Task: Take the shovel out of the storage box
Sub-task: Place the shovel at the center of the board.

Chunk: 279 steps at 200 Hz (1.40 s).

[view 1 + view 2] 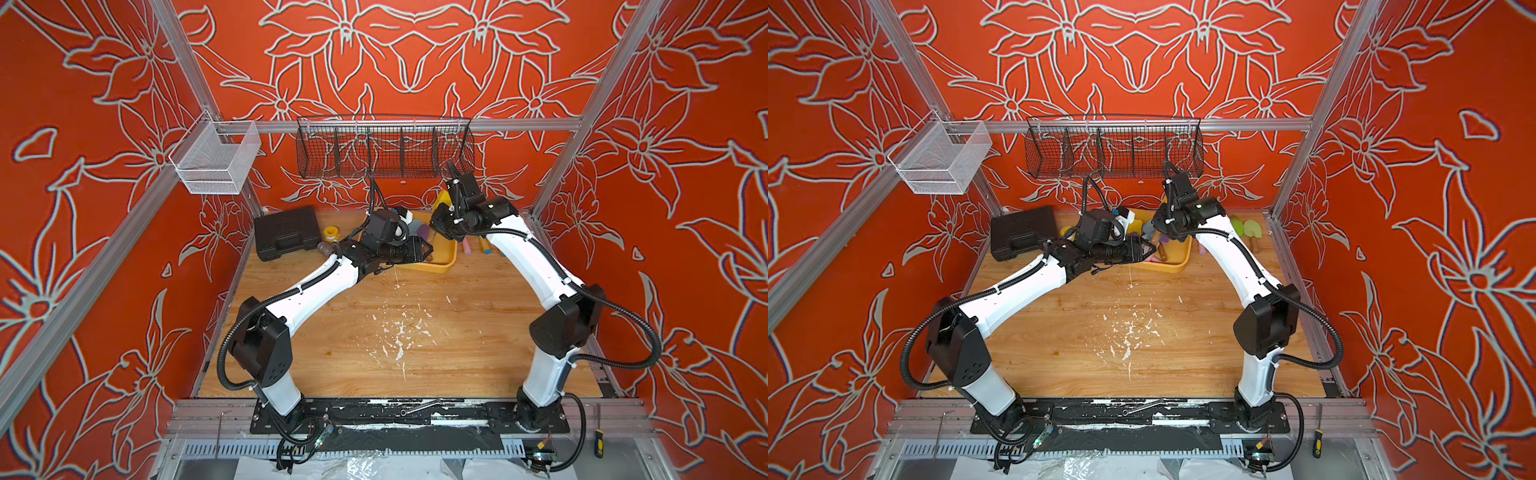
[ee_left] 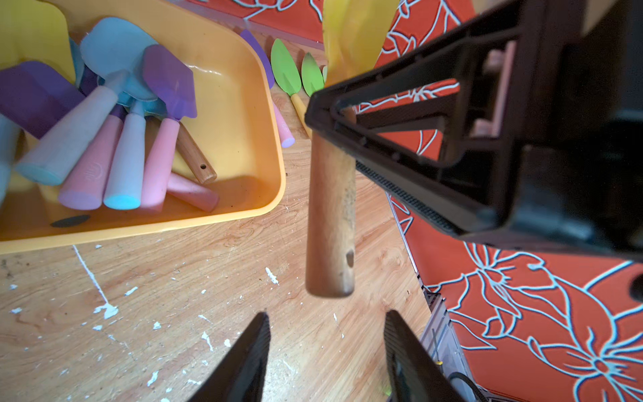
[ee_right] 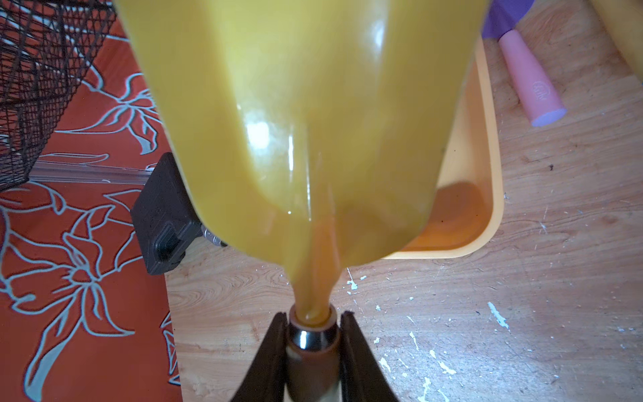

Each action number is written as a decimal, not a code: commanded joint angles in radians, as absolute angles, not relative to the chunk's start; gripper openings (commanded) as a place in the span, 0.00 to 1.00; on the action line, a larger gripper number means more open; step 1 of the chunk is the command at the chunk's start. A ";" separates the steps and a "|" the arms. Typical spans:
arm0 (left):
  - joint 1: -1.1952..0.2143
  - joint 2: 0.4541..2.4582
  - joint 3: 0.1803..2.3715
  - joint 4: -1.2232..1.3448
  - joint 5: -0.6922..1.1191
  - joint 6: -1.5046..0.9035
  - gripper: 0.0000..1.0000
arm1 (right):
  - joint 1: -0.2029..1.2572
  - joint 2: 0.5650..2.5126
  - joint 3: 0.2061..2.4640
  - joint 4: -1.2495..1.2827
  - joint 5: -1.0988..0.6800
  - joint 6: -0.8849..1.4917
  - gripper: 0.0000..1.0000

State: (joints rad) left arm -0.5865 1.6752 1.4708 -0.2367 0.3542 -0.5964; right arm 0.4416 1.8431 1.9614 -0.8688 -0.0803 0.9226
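Currently your right pincer (image 3: 313, 322) is closed down narrow on the shovel (image 3: 306, 104). Its two fingers (image 3: 275, 348) press on either side of the shiny metal collar where the blade's neck meets the wooden handle (image 2: 330, 215). The blade is glossy deep yellow and scooped, with a ridge running down its middle, and it fills most of the right wrist view.

From the left wrist view, the handle hangs free beyond that pincer. It is plain brown wood with a rounded end and a small hole near the tip. It hangs in the air over the bare wooden surface (image 2: 174, 296), just beside the storage box (image 2: 275, 195) and clear of its rim.

Your left pincer (image 2: 326, 315) stands roughly half open and holds nothing. Its ribbed fingers sit on either side of the handle's line, just short of its end, and you can see a gap between them and the wood.

In a top view the yellow blade pokes up behind your right wrist (image 1: 442, 199).

The storage box is a yellow-orange tub at the back of the surface (image 1: 436, 266). It holds a heap of other shovels (image 2: 114, 104) with purple and pale blue blades and pink and pale blue grips. Two green trowels (image 2: 285, 66) lie on the surface beyond it.
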 commanded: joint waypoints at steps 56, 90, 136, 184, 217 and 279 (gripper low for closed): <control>-0.579 1.709 1.511 -0.214 0.357 -0.597 0.38 | 0.480 1.818 1.938 -0.834 -0.087 0.974 0.00; -0.567 1.712 1.503 -0.205 0.356 -0.595 0.31 | 0.489 1.833 1.962 -0.848 -0.095 0.971 0.00; -0.557 1.729 1.522 -0.199 0.391 -0.590 0.24 | 0.497 1.828 1.940 -0.830 -0.112 0.981 0.00; -0.545 1.727 1.503 -0.177 0.412 -0.588 0.18 | 0.498 1.820 1.916 -0.810 -0.127 0.988 0.00; -0.541 1.732 1.503 -0.172 0.458 -0.578 0.00 | 0.497 1.812 1.893 -0.787 -0.132 0.984 0.00; -0.540 1.665 1.428 -0.134 0.466 -0.574 0.00 | 0.477 1.785 1.843 -0.697 -0.178 0.942 0.42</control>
State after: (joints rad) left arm -0.5411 1.7203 1.4448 -0.1837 0.4297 -0.5903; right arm 0.4839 1.8374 1.8790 -0.7765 -0.1329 0.9466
